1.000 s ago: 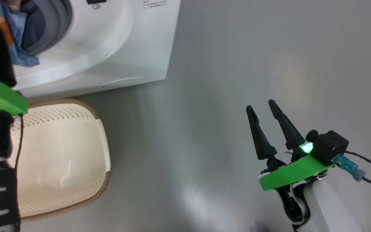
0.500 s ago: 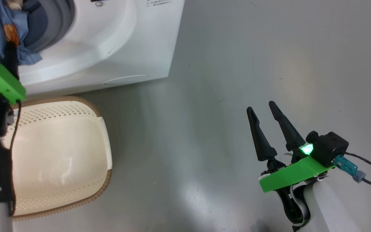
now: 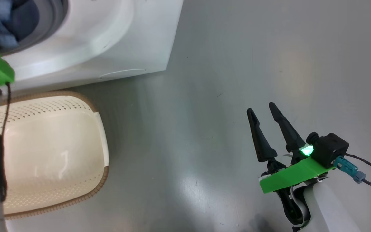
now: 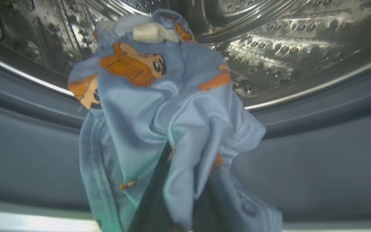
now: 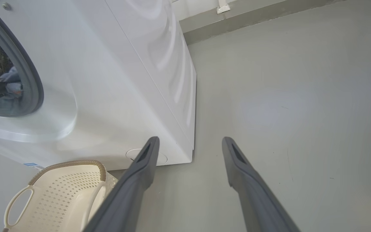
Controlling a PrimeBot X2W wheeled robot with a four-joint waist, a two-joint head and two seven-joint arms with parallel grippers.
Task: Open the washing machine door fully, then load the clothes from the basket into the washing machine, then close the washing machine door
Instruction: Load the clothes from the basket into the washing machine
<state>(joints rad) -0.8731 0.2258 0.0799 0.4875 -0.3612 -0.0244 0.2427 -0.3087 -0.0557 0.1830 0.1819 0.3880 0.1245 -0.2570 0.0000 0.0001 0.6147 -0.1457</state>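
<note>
Left wrist view shows bunched, seemingly cartoon-printed clothes [image 4: 159,106].

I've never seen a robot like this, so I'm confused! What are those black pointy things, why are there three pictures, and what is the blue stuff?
The black pointy things are the robot's fingers. It has two arms, and each ends in a gripper, a sort of two-fingered hand. One picture comes from a camera on its head, looking down. There you see the right gripper, open and holding nothing, above the grey floor. You also see a white washing machine and a cream basket, which looks empty. The other two pictures come from little cameras on its wrists, looking along the fingers. The left wrist picture looks into the shiny drum. There the left gripper is closed on the blue clothes with orange cartoon figures. The right wrist picture shows the washing machine from the side, with the basket in front of it.
</note>
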